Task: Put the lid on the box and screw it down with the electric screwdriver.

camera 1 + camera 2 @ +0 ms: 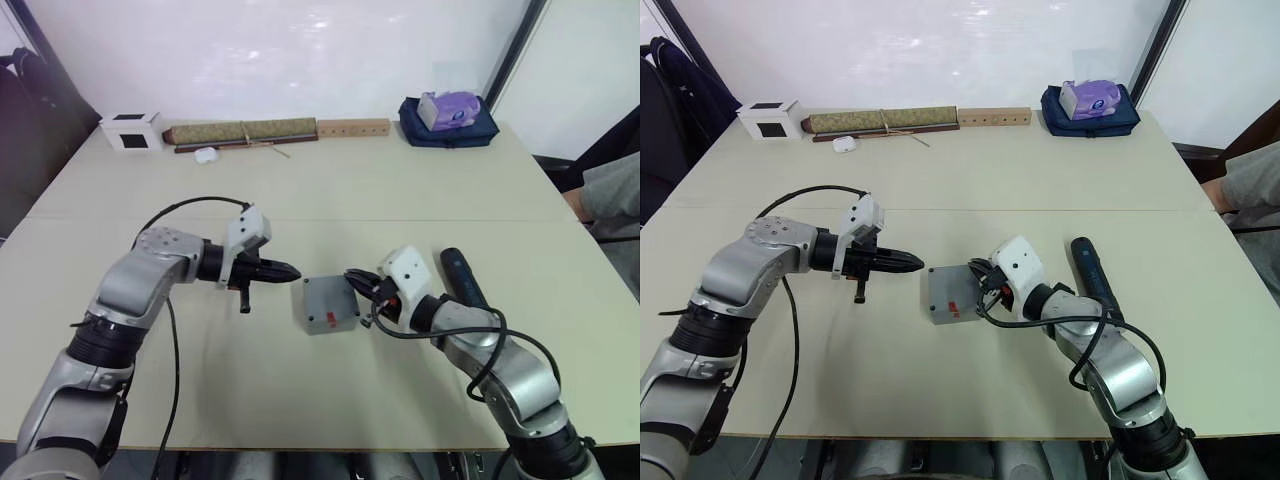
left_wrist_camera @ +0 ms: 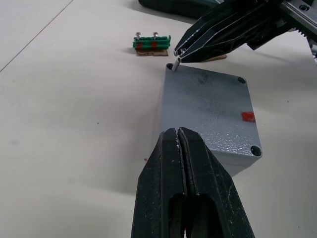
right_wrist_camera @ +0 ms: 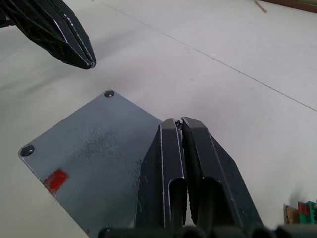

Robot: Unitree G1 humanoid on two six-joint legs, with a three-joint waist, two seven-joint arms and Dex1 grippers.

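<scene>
The grey lid (image 2: 208, 106) with a small red mark (image 2: 247, 117) lies flat on top of the box (image 1: 328, 305) at mid-table. My right gripper (image 2: 179, 53) is shut on a small silver screw (image 2: 176, 64), holding it just over one corner hole of the lid. My left gripper (image 1: 290, 270) hovers a short way left of the box, shut and holding nothing. The electric screwdriver (image 1: 462, 278) lies on the table beside my right forearm, untouched.
A green strip holding screws (image 2: 152, 43) lies to the right of the box. Along the far edge are a white cube with a black face (image 1: 131, 131), a long roll (image 1: 240, 132), a wooden block (image 1: 353, 127) and a blue bag (image 1: 447, 125). A person's sleeve (image 1: 615, 200) is at right.
</scene>
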